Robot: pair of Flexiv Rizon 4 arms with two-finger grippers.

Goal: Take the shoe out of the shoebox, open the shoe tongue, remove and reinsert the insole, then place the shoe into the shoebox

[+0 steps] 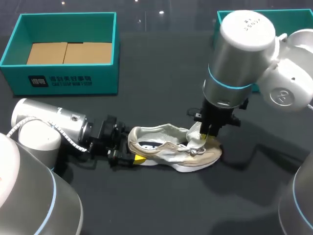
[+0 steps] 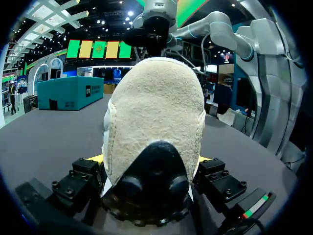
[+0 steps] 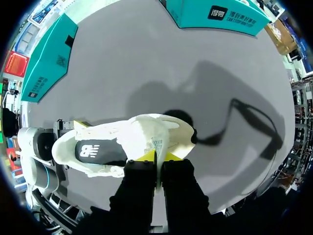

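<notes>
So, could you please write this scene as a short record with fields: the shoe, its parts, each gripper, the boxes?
shoe: cream suede sneaker, on the dark table, outside any box
tongue: white fabric tongue, lifted
insole: dark insole, inside the sneaker
left gripper: shut on the sneaker's heel
right gripper: above the sneaker, shut on the tongue
shoebox: teal cardboard shoebox, far left, holding brown cardboard, no shoe
other box: second teal box, far right, only partly in view
</notes>
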